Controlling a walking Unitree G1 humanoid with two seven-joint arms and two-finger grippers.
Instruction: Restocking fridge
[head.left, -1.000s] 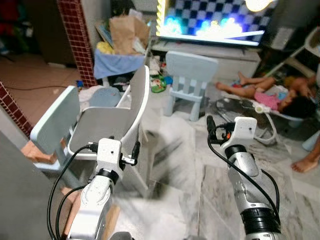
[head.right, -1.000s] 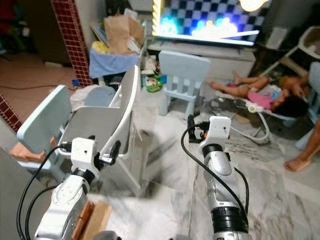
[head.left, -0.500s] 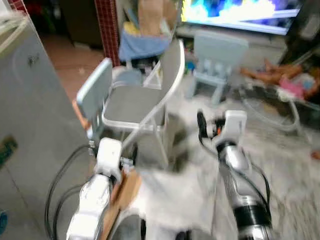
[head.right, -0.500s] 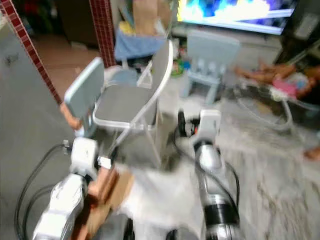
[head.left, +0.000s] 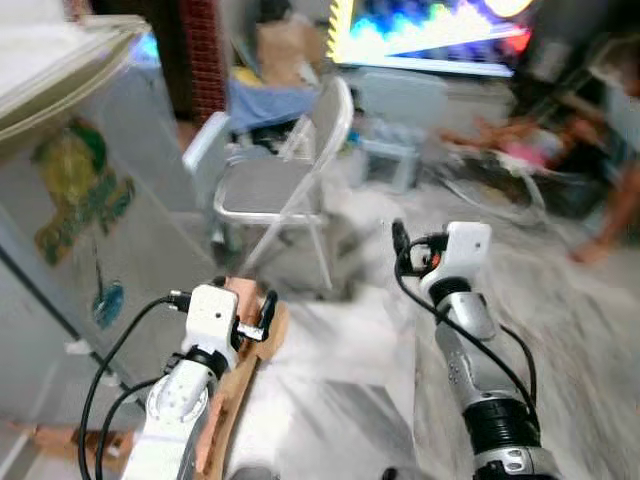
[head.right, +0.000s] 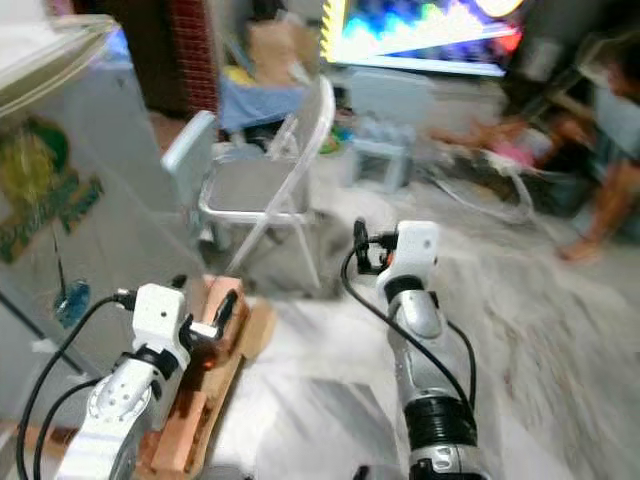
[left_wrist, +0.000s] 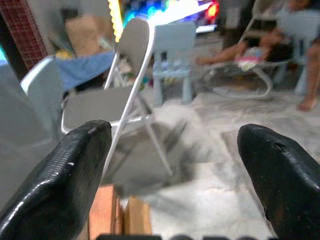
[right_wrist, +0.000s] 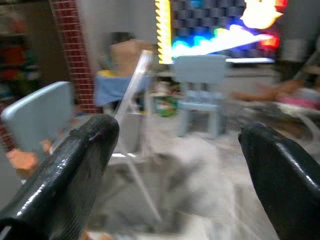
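While both arms are hanging out front over the marble floor (head.left: 560, 330), the left gripper (left_wrist: 175, 165) and right gripper (right_wrist: 175, 165) are each sitting with fingers spread wide, holding nothing. The grey fridge (head.left: 70, 180) is standing at the robot's left with a sticker on its side, and a grey folding chair (head.left: 290, 185) is sitting just beyond it; head views are blurring.

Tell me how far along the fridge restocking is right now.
Barely started. Both the left gripper and right gripper are open and empty. The fridge stands shut on the robot's left, beside a folding chair. Fetching items, opening the door and loading all remain.
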